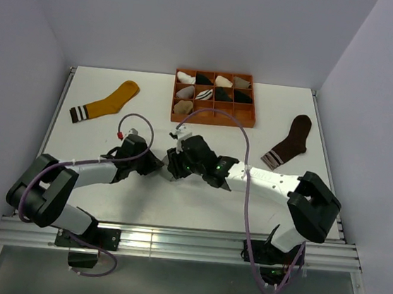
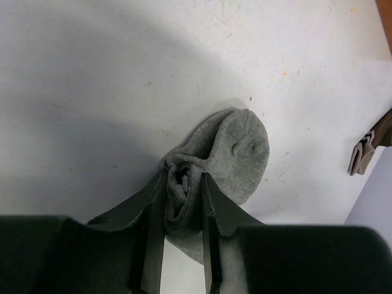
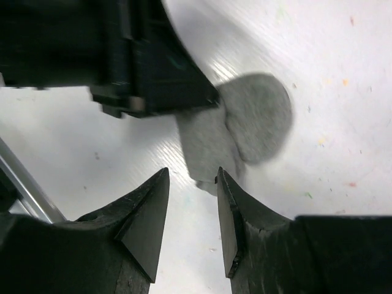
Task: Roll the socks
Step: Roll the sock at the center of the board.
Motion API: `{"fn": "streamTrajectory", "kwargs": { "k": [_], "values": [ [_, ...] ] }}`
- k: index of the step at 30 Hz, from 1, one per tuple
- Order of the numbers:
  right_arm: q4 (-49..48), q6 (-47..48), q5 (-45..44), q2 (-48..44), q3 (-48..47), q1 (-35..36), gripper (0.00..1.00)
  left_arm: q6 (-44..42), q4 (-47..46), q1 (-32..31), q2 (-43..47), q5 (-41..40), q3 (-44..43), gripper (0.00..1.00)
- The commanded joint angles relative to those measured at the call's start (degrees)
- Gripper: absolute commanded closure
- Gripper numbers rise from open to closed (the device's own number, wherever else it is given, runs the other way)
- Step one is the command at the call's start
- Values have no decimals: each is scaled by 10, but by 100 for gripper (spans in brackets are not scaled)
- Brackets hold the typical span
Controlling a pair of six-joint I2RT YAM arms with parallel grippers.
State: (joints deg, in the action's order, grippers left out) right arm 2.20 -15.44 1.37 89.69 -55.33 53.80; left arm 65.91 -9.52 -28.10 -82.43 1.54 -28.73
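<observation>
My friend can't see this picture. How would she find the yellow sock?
Find the orange tray at the back of the white table. Left of it the mustard-yellow sock lies flat, alone. It is the only yellow one, with a striped cuff; the brown sock lies right of the tray, and the grey sock is pinched in the left end effector.

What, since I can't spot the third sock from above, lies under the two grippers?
The grey sock, its bunched end pinched by the left gripper; the right gripper is open beside it. In the top view they largely cover it.
</observation>
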Motion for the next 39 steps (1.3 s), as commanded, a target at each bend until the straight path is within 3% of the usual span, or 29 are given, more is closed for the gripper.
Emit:
{"fn": "streamTrajectory", "kwargs": {
  "k": [1,9,25,39],
  "values": [
    [-62,30,-78,-21,14,34,56,-32,75,-7,-12,-13,-12,89],
    [-69,25,-52,44,-5,57,59,-32,82,-10,-16,-13,-18,89],
    [-90,74,-138,96,7,59,52,-42,86,-13,-28,-10,-27,89],
    [-47,81,-58,171,-25,72,51,-46,86,-16,-43,0,-48,89]
  ]
}}
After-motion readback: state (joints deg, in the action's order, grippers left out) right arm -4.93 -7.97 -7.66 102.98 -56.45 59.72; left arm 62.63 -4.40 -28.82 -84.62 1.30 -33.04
